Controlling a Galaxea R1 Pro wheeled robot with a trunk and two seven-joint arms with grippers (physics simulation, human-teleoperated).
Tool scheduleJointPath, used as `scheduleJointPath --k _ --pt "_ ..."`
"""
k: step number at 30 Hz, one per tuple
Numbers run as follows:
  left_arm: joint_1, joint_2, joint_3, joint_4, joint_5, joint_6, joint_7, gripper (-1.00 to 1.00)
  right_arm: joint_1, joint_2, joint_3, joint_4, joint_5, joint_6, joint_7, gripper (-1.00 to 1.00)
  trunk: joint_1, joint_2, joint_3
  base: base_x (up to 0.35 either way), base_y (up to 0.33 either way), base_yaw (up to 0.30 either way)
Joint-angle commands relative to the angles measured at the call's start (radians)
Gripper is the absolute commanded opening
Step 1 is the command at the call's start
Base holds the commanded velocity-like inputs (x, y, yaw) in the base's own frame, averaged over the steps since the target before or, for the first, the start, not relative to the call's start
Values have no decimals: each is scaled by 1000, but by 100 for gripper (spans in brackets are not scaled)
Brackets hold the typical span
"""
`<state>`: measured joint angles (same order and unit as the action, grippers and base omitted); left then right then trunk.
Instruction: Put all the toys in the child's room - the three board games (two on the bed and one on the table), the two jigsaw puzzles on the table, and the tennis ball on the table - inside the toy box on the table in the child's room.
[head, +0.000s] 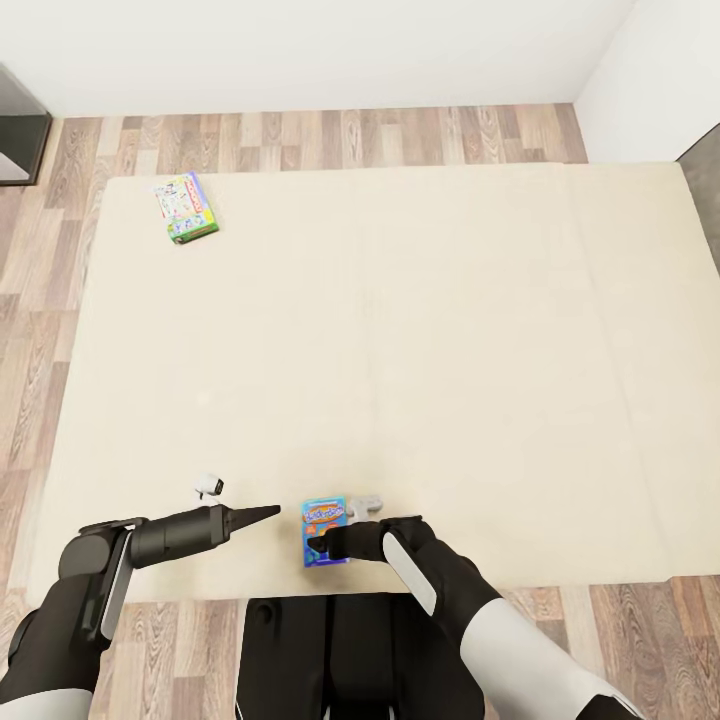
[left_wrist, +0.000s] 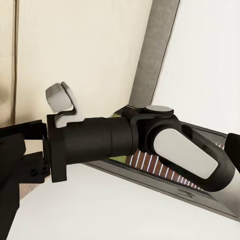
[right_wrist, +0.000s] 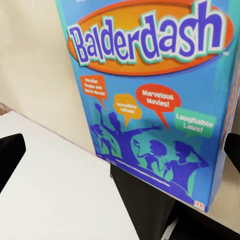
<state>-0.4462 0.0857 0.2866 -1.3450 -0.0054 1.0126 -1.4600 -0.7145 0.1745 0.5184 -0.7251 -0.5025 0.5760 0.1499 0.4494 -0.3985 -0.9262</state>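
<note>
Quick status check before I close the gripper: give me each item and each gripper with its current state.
Blue Balderdash box: flat on the bed near its front edge, between the right gripper's fingers, not lifted.
Monopoly box: flat near the bed's far left corner, untouched.
Right gripper: open, straddling the blue box.
Left gripper: above the bed, holding nothing; open or shut cannot be told.

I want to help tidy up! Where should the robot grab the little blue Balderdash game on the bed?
Probably by its two long edges, coming down from above: the blue box lies flat on the bed near the robot, and the right hand is right at it.
</note>
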Motion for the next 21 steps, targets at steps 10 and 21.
scheduleJointPath --k 10,21 --pt "0 0 0 0 -1 11 -5 100 0 0 0 0 1 4 2 100 1 -2 -1 0 0 0" --pt "0 0 0 0 -1 11 -5 100 0 0 0 0 1 4 2 100 1 -2 -1 0 22 0"
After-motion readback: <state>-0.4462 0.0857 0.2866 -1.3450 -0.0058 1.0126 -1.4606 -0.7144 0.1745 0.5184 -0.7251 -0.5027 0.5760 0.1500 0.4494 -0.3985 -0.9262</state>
